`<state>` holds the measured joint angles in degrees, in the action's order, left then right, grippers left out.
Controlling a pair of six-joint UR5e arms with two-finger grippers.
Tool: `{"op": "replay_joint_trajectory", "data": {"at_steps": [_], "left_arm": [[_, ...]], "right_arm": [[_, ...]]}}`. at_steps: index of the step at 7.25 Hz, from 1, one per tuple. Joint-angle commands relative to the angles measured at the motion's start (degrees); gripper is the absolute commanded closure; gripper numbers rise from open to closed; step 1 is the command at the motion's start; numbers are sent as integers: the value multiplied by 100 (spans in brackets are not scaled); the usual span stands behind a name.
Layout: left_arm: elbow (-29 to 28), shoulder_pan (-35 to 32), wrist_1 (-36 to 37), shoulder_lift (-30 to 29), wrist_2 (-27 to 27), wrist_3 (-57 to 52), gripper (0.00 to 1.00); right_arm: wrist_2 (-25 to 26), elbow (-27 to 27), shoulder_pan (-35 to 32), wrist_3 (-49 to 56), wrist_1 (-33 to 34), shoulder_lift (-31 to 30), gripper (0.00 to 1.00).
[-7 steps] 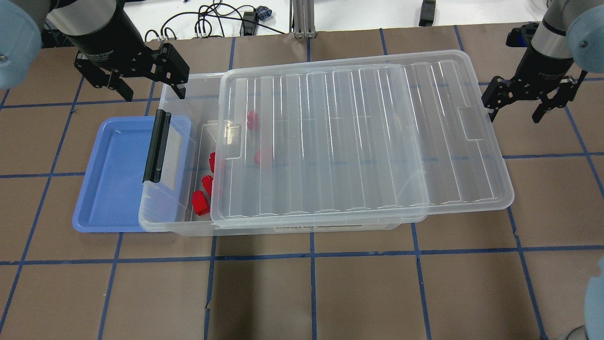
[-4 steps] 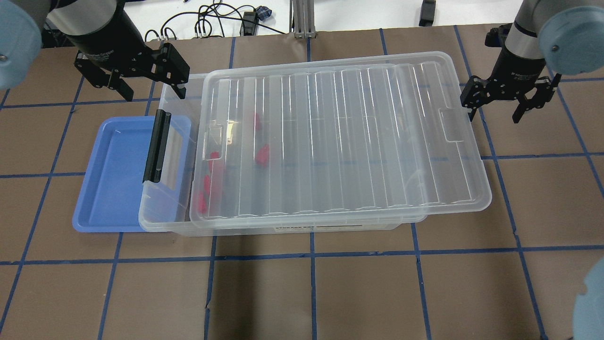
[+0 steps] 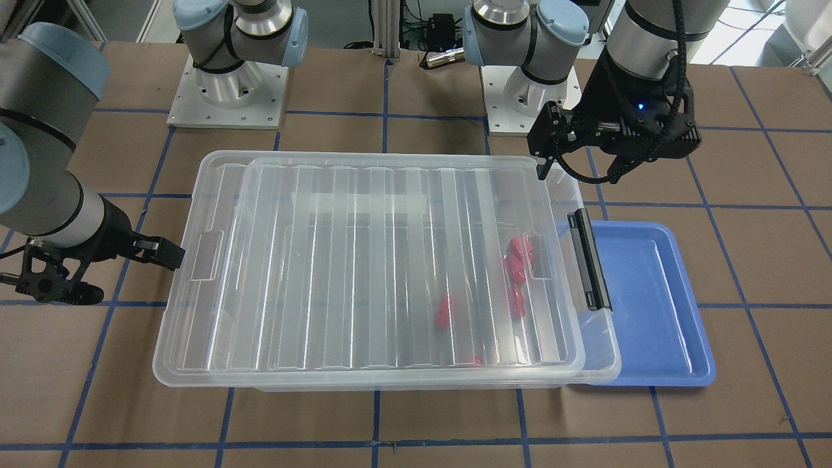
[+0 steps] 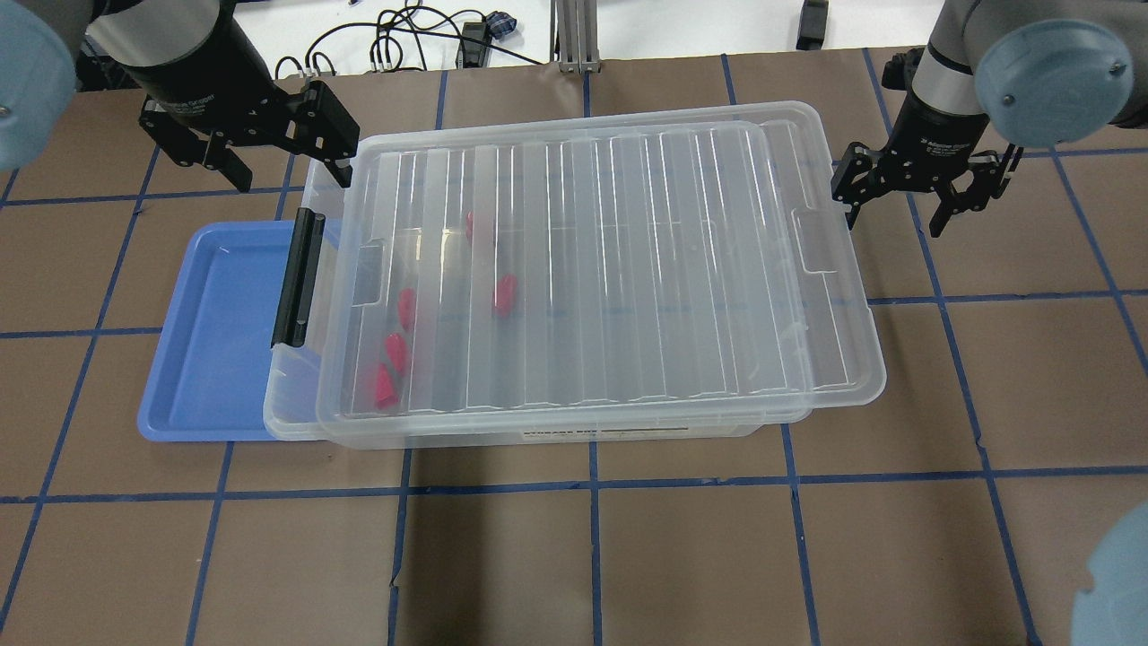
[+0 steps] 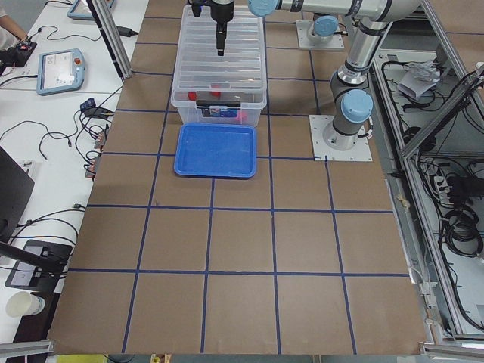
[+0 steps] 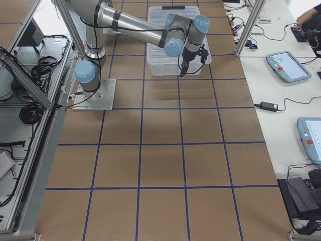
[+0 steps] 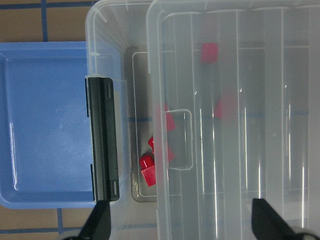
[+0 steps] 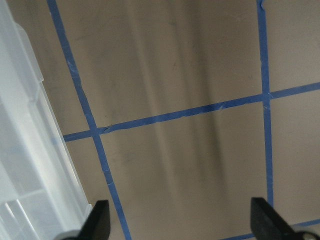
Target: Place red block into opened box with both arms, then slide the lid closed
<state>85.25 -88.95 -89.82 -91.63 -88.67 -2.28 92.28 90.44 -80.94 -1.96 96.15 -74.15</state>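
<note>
Overhead exterior puts the step at sliding the lid (image 4: 592, 269) shut. The red blocks (image 4: 504, 296) already lie in the box (image 4: 556, 436), left of centre, pink through the plastic. The lid covers all but a strip by the latch (image 4: 300, 278) and overhangs the box at the right.

Upper right, the right gripper (image 4: 892, 211) has its jaws spread wide and empty, one tip at the lid's end edge. Upper left, the left gripper (image 4: 291, 175) hangs over the box's corner, jaws wide, holding nothing.

Next, I judge, comes a square push leftward on the lid's end.

Only the left wrist view shows the uncovered strip closely, with blocks half past the lid's edge. The right wrist view gives just table (image 8: 175, 100) and a plastic edge, so contact is unclear.
</note>
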Motion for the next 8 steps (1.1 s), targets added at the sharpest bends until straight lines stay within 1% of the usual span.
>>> {"op": "replay_joint_trajectory", "data": {"at_steps": [1, 4, 5, 7, 8], "left_arm": [[0, 0, 0, 13, -1, 0, 0], [0, 0, 0, 31, -1, 0, 0], [0, 0, 0, 31, -1, 0, 0], [0, 0, 0, 31, -1, 0, 0], [0, 0, 0, 31, -1, 0, 0]], "right_arm": [[-8, 9, -185, -128, 0, 14, 0], [-17, 0, -194, -129, 9, 14, 0], [-17, -78, -186, -121, 18, -64, 0], [0, -446, -168, -68, -34, -476, 0], [-78, -474, -212, -129, -70, -687, 0]]}}
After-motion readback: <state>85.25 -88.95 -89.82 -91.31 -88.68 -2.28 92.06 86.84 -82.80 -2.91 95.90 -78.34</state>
